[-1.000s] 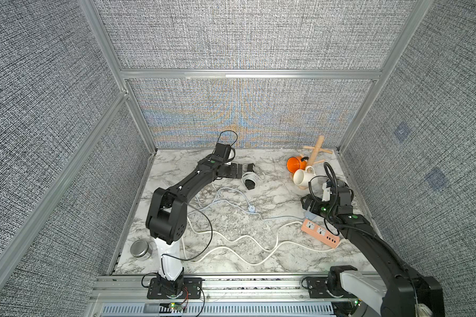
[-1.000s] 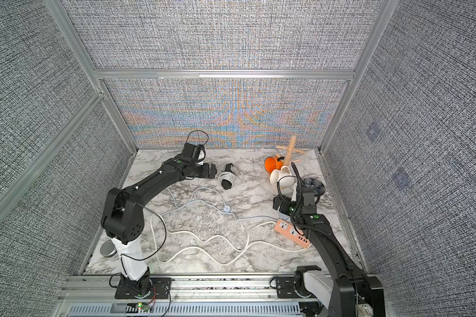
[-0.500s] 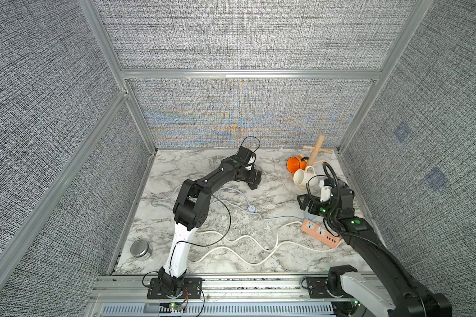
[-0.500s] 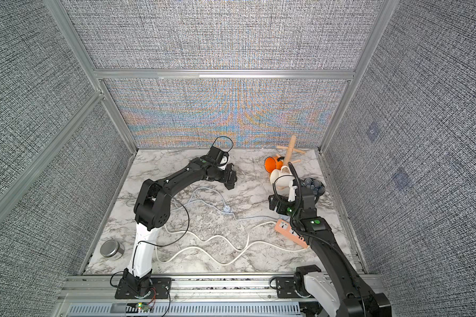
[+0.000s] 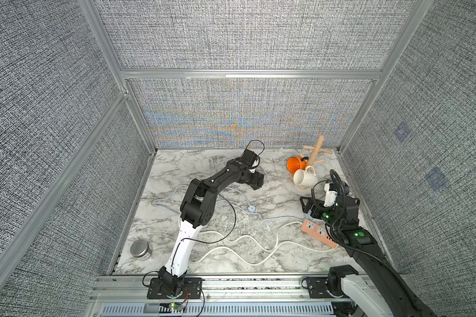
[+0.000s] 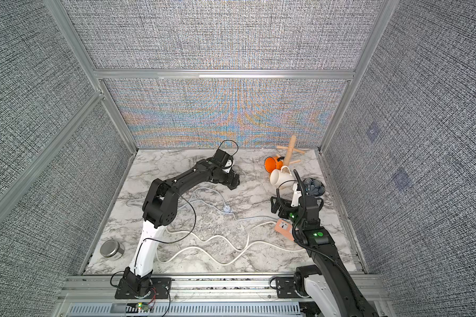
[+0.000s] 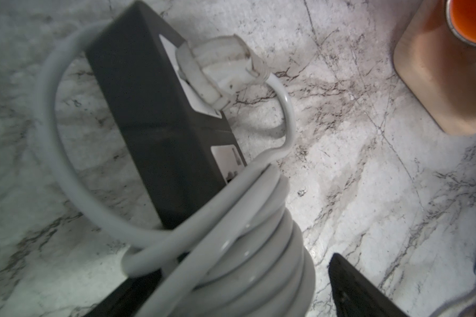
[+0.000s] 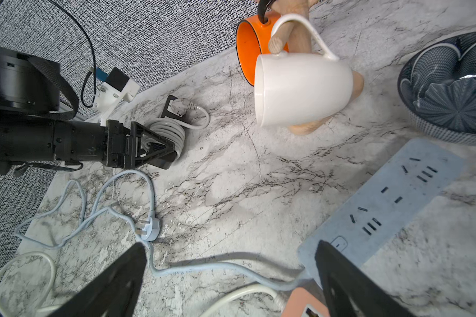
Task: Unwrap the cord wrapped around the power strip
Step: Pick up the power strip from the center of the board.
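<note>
Swung in from the left, the left gripper now straddles the cord coiled round one black power strip midway along the far edge of the surface. Its jaws stand wide, with a gap beside the coil, clamping nothing. Near the right edge, the right gripper gapes empty over one blue strip, and one peach strip lies just beside that. One orange mug, one white mug and one bowl sit toward the far right corner, and one tin near the near left corner.

Black pwr strip w/ white cord coiled round.
</note>
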Tool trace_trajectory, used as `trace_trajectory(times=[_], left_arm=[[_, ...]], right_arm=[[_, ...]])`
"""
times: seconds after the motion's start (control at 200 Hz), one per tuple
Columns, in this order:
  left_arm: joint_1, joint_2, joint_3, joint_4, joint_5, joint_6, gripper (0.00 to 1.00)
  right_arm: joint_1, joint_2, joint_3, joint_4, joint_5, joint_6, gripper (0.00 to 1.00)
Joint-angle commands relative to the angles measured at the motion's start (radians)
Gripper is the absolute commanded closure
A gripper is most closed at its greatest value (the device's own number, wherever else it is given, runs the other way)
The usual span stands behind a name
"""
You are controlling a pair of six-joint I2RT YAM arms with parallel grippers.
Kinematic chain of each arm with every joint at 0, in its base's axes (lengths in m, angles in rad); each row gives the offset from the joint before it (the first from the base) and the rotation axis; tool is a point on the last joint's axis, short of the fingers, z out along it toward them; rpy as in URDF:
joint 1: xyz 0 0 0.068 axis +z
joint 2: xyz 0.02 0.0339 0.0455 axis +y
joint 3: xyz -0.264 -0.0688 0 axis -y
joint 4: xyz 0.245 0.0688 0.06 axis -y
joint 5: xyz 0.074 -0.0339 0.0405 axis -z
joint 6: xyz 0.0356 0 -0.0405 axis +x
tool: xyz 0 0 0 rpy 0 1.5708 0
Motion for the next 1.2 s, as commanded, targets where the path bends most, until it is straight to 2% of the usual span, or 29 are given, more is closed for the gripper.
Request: trace_trajectory(times=[0.0,0.145,0.345,0.47,0.55,0.606,0.721,0.831,0.961,1.041,1.081,1.116,1.191], left_arm=[[0.005,0.005,0.01,0.021,-0.038,-0.04,0.07],[0.011,0.03,0.048,0.034,-0.033,-0.071,0.08],[0.013,0.078,0.061,0.04,-0.018,-0.086,0.17],[0.017,0.081,0.044,0.074,-0.004,-0.091,0.28],[0.017,0.063,0.024,0.101,0.039,-0.088,0.4],[0.017,0.042,0.017,0.102,0.06,-0.076,0.43],[0.02,-0.012,0.035,0.032,0.043,-0.014,0.57],[0.035,-0.085,0.012,-0.026,0.076,0.043,0.68],[0.057,-0.164,-0.007,-0.12,0.061,0.106,0.77],[0.071,-0.223,-0.034,-0.168,0.061,0.129,0.89],[0.077,-0.255,-0.048,-0.202,0.065,0.149,0.99],[0.081,-0.283,-0.064,-0.235,0.068,0.168,1.0],[0.087,-0.372,-0.135,-0.279,0.105,0.22,1.0]], right_arm=[[0.002,0.005,0.002,0.042,-0.013,-0.004,0.02],[0.002,0.007,0.001,0.027,-0.015,-0.015,0.02],[0.002,-0.014,-0.009,0.027,-0.026,-0.011,0.02],[0.002,-0.022,-0.006,0.021,-0.026,-0.01,0.02],[0.003,-0.007,0.004,0.011,-0.039,-0.017,0.02],[0.003,0.01,0.013,0.0,-0.054,-0.03,0.02],[0.014,0.037,0.035,0.009,-0.131,-0.061,0.02],[0.088,0.058,0.067,0.054,-0.158,-0.077,0.03],[0.224,0.128,0.158,0.055,-0.067,-0.142,0.04],[0.286,0.175,0.231,0.038,0.01,-0.166,0.04],[0.304,0.191,0.256,0.042,0.022,-0.172,0.04],[0.31,0.201,0.27,0.06,0.01,-0.178,0.04],[0.31,0.201,0.243,0.176,-0.105,-0.177,0.03]])
